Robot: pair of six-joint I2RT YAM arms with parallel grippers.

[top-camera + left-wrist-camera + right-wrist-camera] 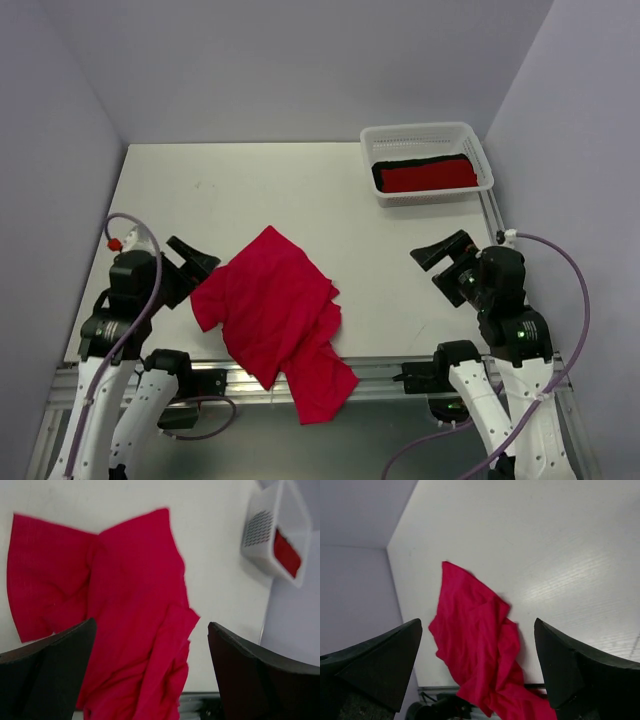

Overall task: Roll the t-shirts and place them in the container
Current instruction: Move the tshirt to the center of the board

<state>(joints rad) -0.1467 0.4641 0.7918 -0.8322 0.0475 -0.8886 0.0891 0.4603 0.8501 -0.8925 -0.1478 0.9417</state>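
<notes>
A bright red t-shirt [280, 315] lies crumpled on the white table, its lower part hanging over the near edge. It also shows in the left wrist view [120, 610] and in the right wrist view [480, 645]. My left gripper [190, 262] is open and empty just left of the shirt. My right gripper [445, 258] is open and empty, well right of the shirt. More red cloth [428, 177] lies in the white basket [425, 133] at the back right.
A black cloth [405, 163] lies in the basket behind the red cloth. The basket also shows in the left wrist view [260, 535]. Grey walls close in on three sides. The metal rail [390, 372] runs along the table's near edge.
</notes>
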